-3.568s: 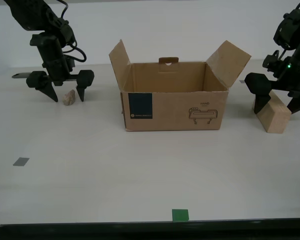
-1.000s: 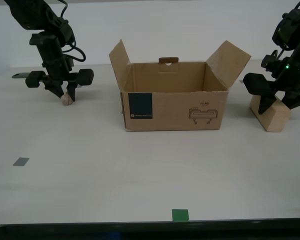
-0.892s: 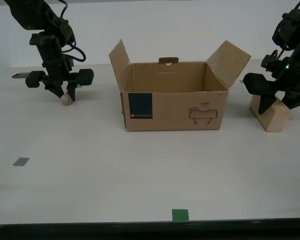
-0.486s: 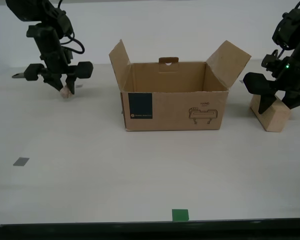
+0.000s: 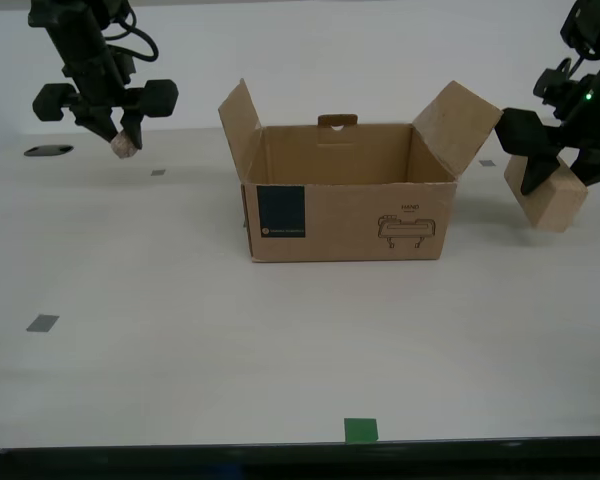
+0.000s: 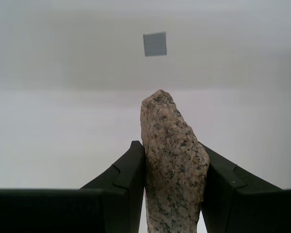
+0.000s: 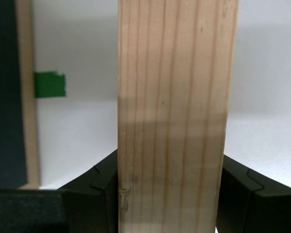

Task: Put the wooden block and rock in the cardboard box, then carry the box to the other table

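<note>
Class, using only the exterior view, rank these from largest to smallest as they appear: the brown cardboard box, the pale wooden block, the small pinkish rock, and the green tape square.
1. Brown corrugated cardboard box, by far the largest.
2. Pale rectangular wooden block.
3 and 4. Green tape square and small pinkish-beige rock: they look about alike, and the tape lies nearer the camera, so no ranking between them.

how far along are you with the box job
Both pickups look done: my second gripper is shut on the rock and my first gripper on the wooden block, both clear of the table. In hand: lifting them up. Left: the box looks empty, so both drops remain, then carrying it to the other table, which is not in view.
</note>
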Motion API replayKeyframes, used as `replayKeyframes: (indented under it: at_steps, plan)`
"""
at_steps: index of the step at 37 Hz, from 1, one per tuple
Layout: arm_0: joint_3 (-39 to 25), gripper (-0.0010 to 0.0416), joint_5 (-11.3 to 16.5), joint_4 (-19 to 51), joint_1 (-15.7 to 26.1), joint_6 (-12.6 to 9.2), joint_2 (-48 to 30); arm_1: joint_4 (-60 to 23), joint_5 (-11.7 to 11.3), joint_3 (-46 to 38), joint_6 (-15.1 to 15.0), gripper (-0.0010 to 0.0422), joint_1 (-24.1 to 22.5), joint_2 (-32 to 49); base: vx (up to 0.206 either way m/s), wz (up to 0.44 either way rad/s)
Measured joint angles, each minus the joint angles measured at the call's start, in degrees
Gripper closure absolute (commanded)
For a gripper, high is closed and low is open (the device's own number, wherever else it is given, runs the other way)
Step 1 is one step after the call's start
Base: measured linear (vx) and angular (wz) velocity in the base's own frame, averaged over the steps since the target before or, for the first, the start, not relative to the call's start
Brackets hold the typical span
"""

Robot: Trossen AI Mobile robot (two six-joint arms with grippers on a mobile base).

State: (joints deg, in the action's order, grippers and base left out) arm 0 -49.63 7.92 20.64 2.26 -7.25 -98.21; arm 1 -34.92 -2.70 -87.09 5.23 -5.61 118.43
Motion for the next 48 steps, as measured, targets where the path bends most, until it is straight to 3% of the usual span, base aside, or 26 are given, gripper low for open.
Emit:
replayKeyframes:
  at_steps: [4,9,21,35,41,48]
  plan:
    - [0.00,0.0407,0.00,0.83,0.04,-0.13,3.13,-0.44,0.11,0.00,-0.59,0.0413,-0.04,-2.05,0.000,0.000]
    - [0.00,0.0407,0.00,2.03,0.02,-0.28,7.80,-0.57,1.95,0.02,-0.85,0.0413,-0.11,-4.83,0.000,0.000]
    - [0.00,0.0407,0.00,4.52,0.07,-0.52,18.36,-0.87,2.12,0.00,-0.85,0.0413,-1.49,-11.54,0.000,0.000]
    - [0.00,0.0407,0.15,7.43,0.02,-0.52,24.15,-1.25,2.14,0.09,-0.83,0.0413,-8.44,-18.12,0.000,0.000]
    - [-0.90,0.0407,7.50,8.41,0.00,-1.57,24.96,-1.40,2.12,0.09,-0.81,0.0413,-12.39,-20.04,0.000,0.000]
    - [-6.51,0.0407,8.74,11.82,0.07,-1.66,24.98,-1.29,2.14,0.09,-0.81,0.0412,-17.09,-20.92,0.000,0.000]
